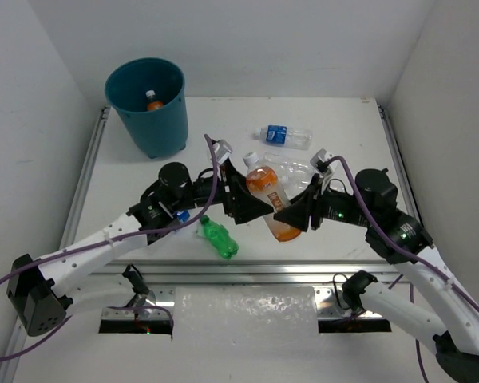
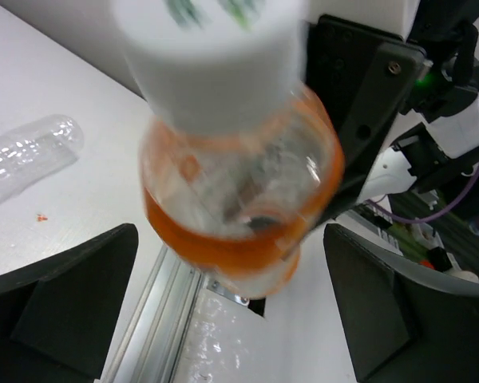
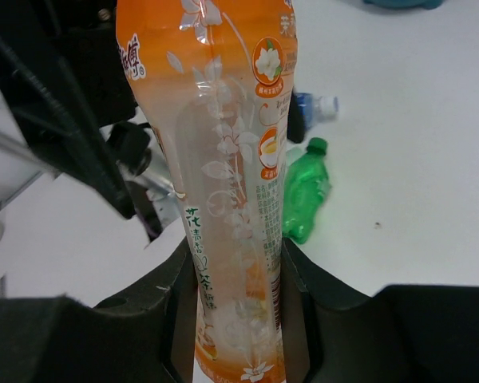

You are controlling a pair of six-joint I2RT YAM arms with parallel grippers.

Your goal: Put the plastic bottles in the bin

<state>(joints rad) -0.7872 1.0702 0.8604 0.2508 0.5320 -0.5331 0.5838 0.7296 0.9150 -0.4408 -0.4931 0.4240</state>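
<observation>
Top external: right gripper (image 1: 294, 209) pinches the orange-labelled bottle (image 1: 269, 195); its capped half lies between the left gripper's (image 1: 247, 194) spread jaws.

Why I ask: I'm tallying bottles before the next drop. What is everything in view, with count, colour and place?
bin: one, teal, far left corner of the table
white-capped orange bottle: one, inside the bin
orange-labelled bottle: one, orange, held over mid-table
green bottle: one, green, lying near the front rail
blue-labelled bottle: one, clear with blue label, lying at the far side
part-hidden blue bottle: one, blue with white cap, by the left arm
clear bottle: at least one, unlabelled, lying by the right arm
table: one, white
left gripper: one, black, open, jaws either side of the orange-labelled bottle
right gripper: one, black, shut on the orange-labelled bottle
</observation>
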